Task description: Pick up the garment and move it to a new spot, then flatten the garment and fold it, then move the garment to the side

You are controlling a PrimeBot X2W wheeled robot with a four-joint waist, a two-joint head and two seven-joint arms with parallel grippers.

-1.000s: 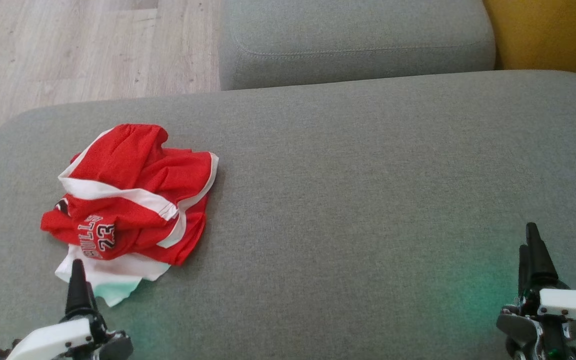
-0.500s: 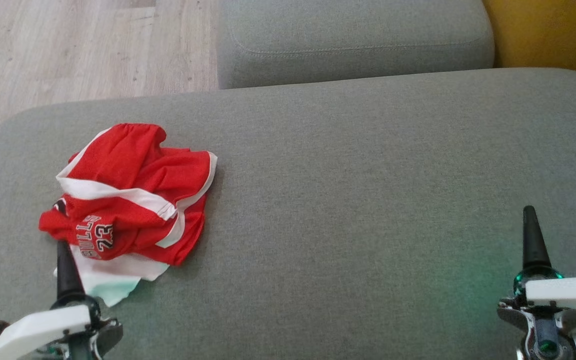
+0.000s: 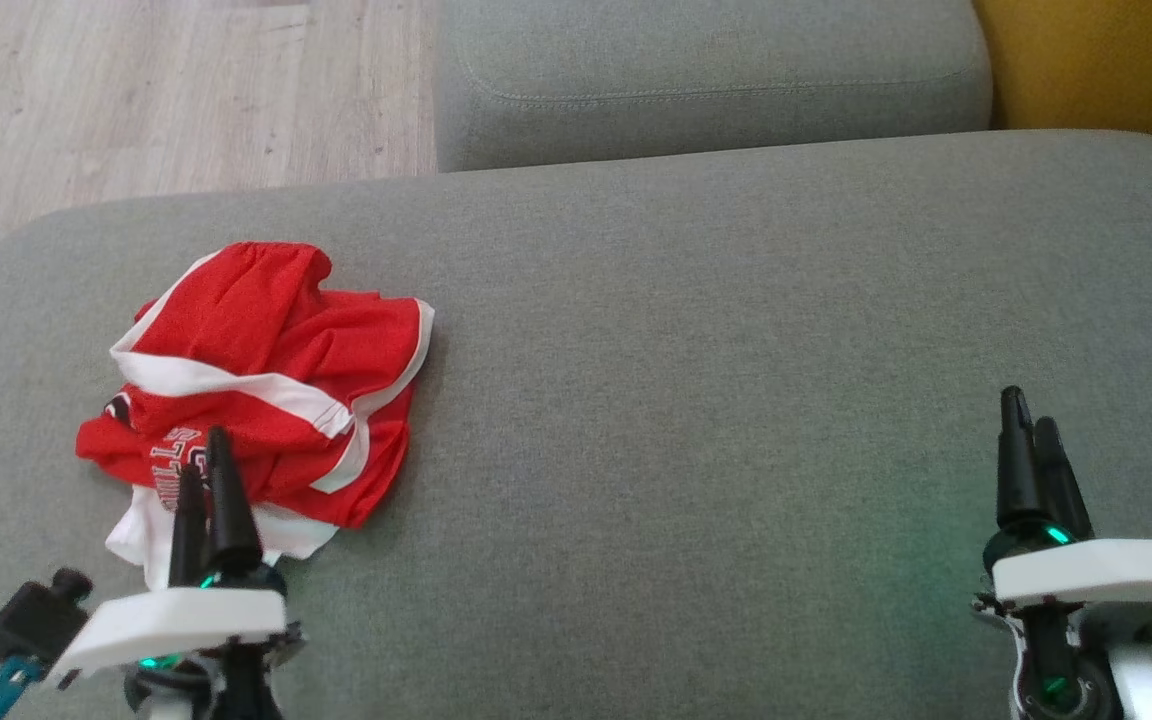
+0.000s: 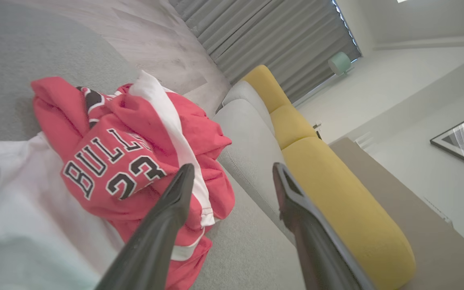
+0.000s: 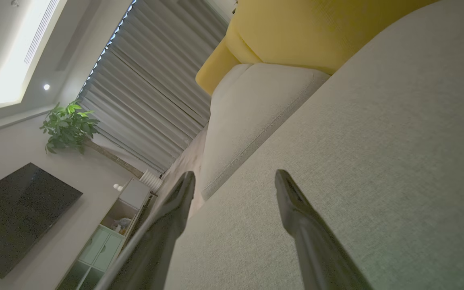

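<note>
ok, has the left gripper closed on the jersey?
No, the left gripper is wide open in its wrist view, fingers not clamped on the crumpled jersey.

Garment (image 3: pixel 266 340) at left on the sofa seat (image 3: pixel 696 400) (another cushion (image 3: pixel 706 80) behind)

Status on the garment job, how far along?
Done: nothing. The red garment lies crumpled on the grey cushion, not flattened or folded. In hand: the left gripper, open, points at the garment's near edge with nothing gripped. The right gripper is open over bare cushion. Left: pick up, move, flatten, fold, set aside.
</note>
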